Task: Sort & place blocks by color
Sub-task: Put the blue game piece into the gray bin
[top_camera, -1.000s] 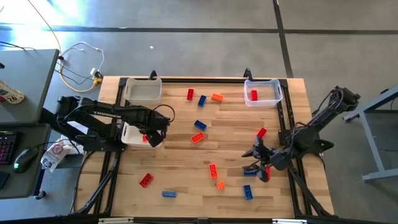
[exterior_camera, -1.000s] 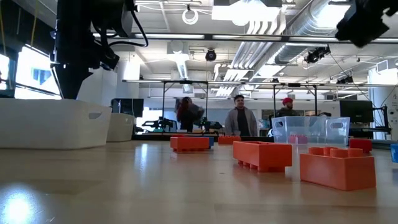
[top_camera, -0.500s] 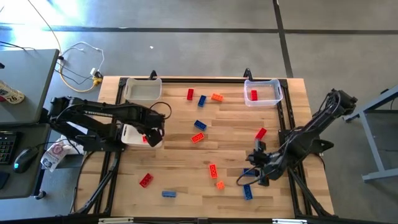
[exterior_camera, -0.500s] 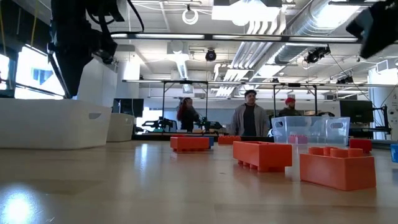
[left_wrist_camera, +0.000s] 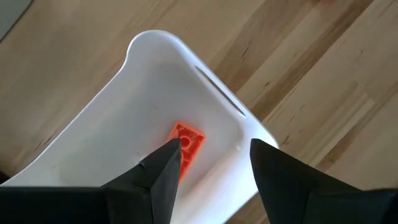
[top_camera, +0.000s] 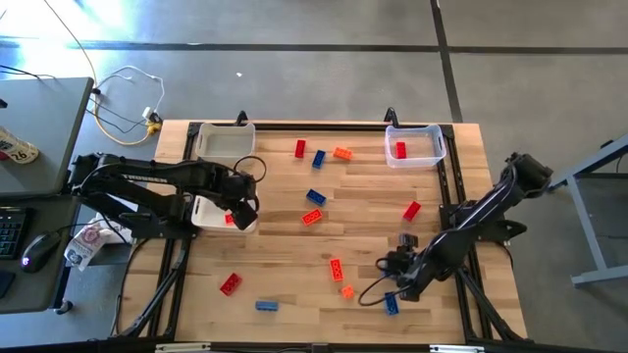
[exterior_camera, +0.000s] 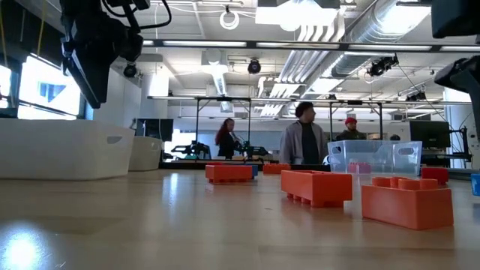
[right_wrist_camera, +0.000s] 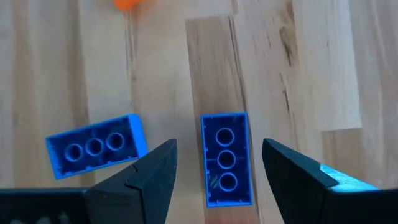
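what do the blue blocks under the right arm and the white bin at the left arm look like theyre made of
Blue blocks: likely moulded hard plastic, glossy, judging by the uniform colour, crisp edges and round hollow sockets; both lie on the table between and beside the open right pincer.
White bin: probably smooth, opaque plastic with rounded corners and a soft sheen. It holds an orange block under the open left pincer.
Table: wood planks with visible grain.

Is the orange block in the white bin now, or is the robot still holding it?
In the bin. The left wrist view shows the orange block lying on the floor of the white bin, with the left tool open above it, not touching.
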{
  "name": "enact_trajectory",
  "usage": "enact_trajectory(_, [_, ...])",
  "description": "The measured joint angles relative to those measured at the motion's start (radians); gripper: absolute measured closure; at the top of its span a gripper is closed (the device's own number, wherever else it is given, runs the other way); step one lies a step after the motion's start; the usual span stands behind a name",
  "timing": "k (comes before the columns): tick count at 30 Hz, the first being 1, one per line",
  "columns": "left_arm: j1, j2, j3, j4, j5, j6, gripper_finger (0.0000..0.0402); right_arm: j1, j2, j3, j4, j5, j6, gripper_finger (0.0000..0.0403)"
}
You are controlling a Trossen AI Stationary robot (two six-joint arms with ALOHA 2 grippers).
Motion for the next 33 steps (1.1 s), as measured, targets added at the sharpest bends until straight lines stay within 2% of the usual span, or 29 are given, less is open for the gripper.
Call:
enact_trajectory(21, [0.000, 0.000, 0.000, 0.003, -0.003, 0.020, 0.0222, 0.000, 0.185, 0.000, -0.017, -0.077, 0.110, 0.0184])
enact_trajectory(25, [0.000, 0.000, 0.000, 0.005, -0.006, 0.027, 0.0222, 0.000, 0.198, 0.003, -0.014, -0.087, 0.152, 0.0219])
enact_trajectory(30, [0.000, 0.000, 0.000, 0.015, -0.007, 0.027, 0.0222, 0.000, 0.198, 0.003, -0.003, -0.087, 0.163, 0.0291])
enact_trajectory(33, [0.000, 0.000, 0.000, 0.036, -0.007, 0.034, 0.0222, 0.000, 0.194, 0.002, 0.002, -0.086, 0.166, 0.0292])
